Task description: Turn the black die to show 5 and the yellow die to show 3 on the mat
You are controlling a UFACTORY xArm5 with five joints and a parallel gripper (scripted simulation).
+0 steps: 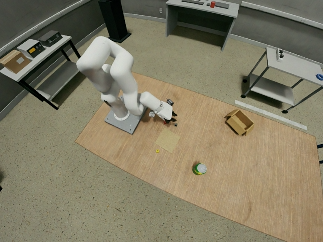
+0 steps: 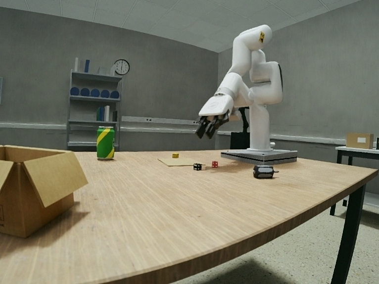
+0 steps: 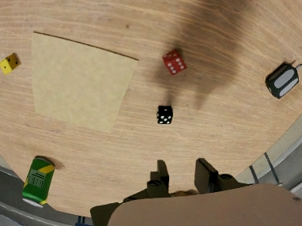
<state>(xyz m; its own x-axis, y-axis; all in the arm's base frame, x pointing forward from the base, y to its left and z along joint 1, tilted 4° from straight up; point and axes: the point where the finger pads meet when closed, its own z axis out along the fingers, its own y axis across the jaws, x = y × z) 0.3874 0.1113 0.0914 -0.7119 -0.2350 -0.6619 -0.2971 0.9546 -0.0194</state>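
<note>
The black die [image 1: 175,124] [image 2: 197,166] [image 3: 164,114] lies flat on the table beside the mat [image 1: 167,140] [image 2: 177,162] [image 3: 81,83], off it. Its top seems to show 5, with 1 on a side. The red die [image 1: 165,122] [image 2: 214,164] [image 3: 175,62] sits nearby, off the mat; its top seems to be 6. The yellow die [image 1: 157,151] [image 2: 175,155] [image 3: 9,63] lies off the mat's other side; its top looks like 1. My gripper [image 1: 175,117] [image 2: 204,135] [image 3: 179,172] is partly open and empty, tilted above the table near the black die.
A green and yellow can [image 1: 199,169] [image 2: 105,143] [image 3: 38,181] stands upright beyond the mat. A black and grey object [image 1: 169,102] [image 2: 263,171] [image 3: 283,80] lies beyond the red die. An open cardboard box [image 1: 237,124] [image 2: 50,179] stands farther along the table.
</note>
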